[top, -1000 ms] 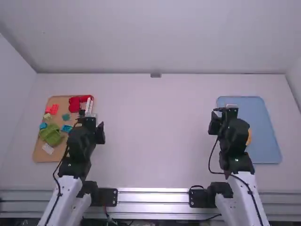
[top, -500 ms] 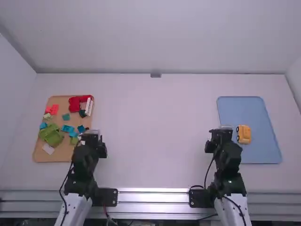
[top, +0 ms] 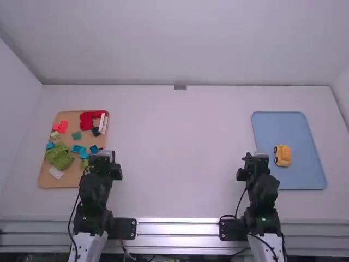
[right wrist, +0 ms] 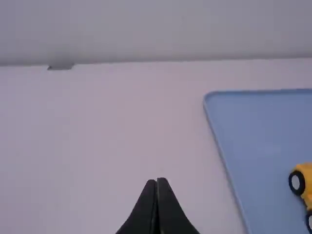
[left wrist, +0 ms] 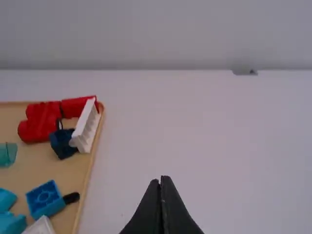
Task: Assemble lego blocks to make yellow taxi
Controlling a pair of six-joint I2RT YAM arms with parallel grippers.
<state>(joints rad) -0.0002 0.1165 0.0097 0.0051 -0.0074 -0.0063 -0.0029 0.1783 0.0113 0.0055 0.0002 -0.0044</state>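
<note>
As R hand (top: 256, 159) has tips together, yellow taxi (top: 283, 156) to rt, on blue tray (top: 305, 176)

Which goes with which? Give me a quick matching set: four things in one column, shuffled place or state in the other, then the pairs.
1. yellow toy car
2. long white block
3. left tool
4. tan tray

a. fingertips together
b. under the large green block
c. on the blue tray
d. beside the red blocks

Pairs: 1-c, 2-d, 3-a, 4-b
</note>
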